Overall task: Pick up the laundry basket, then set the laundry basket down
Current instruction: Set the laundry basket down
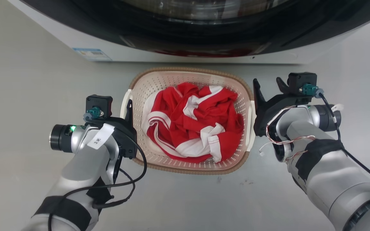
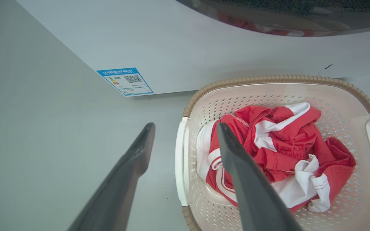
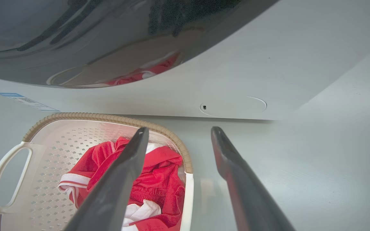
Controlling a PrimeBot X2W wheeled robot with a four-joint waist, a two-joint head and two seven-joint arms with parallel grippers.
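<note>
Cream perforated laundry basket (image 1: 159,84), brown woven rim (image 1: 188,69), red-and-white garment (image 1: 201,123)

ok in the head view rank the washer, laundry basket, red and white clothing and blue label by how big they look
1. washer (cropped)
2. laundry basket
3. red and white clothing
4. blue label

Cream laundry basket (image 1: 146,86), upright, on floor

Both arms reach forward, silver forearms with black wraps, well apart and roughly mirrored. The left tool (image 2: 185,127) has its two dark fingers (image 2: 239,173) spread wide, pointing ahead. The right tool (image 1: 267,82) is likewise parted, fingers angled slightly inward.
</note>
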